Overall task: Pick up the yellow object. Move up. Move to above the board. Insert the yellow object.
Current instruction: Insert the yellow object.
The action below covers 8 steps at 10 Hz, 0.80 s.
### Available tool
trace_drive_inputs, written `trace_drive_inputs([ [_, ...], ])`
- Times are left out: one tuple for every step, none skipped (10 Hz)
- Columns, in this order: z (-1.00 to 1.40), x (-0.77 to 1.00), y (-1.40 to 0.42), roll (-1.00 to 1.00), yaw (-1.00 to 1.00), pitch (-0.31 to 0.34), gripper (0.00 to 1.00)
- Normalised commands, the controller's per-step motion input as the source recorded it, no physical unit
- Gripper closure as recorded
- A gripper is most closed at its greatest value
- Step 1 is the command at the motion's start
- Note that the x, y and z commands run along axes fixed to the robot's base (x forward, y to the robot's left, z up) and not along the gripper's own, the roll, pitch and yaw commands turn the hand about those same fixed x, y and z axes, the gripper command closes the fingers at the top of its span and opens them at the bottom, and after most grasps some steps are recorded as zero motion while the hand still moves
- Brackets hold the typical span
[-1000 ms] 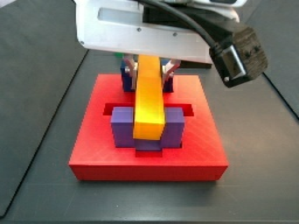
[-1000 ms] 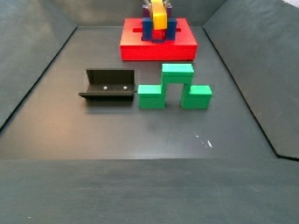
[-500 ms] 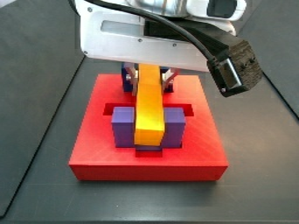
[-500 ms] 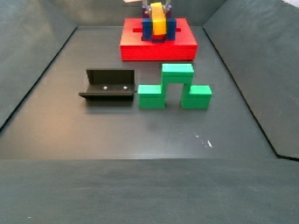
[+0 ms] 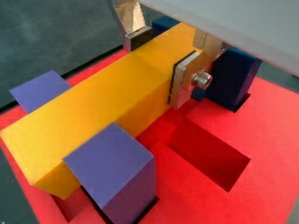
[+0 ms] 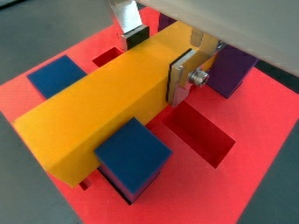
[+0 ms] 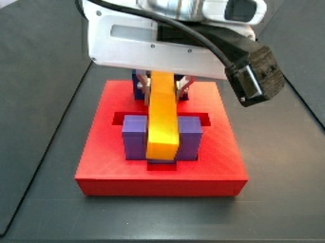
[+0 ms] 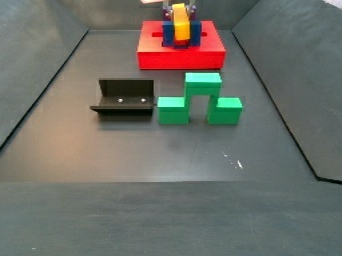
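pincer (image 5: 163,59) over board (image 7: 114,171) | clamped on yellow object (image 7: 162,119) | no legible writing

The gripper (image 5: 163,54) has flat silver fingers (image 5: 186,77) with a round screw; its white body (image 7: 140,43) carries black cables (image 7: 203,33).

Yellow object (image 7: 162,112), red board (image 7: 162,177)

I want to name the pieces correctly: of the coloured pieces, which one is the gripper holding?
The yellow object: the gripper holds its middle between purple and blue posts on the board; the green block lies on the floor.
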Motion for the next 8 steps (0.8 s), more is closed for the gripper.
trace_drive_inputs([
  [-0.37,0.06,0.02,-0.19,0.06,0.003,1.0],
  [-0.36,0.05,0.0,-0.16,0.05,0.0,1.0],
  [-0.34,0.04,0.0,-0.16,0.04,0.0,1.0],
  [-0.3,0.02,0.01,-0.16,0.03,0.0,1.0],
  [-0.26,0.0,0.0,-0.14,0.04,0.0,1.0],
  [-0.23,0.0,-0.03,-0.14,0.03,0.0,1.0],
  [-0.18,0.0,-0.3,0.02,0.0,0.0,1.0],
  [-0.14,0.0,-0.3,0.05,0.0,0.0,1.0],
])
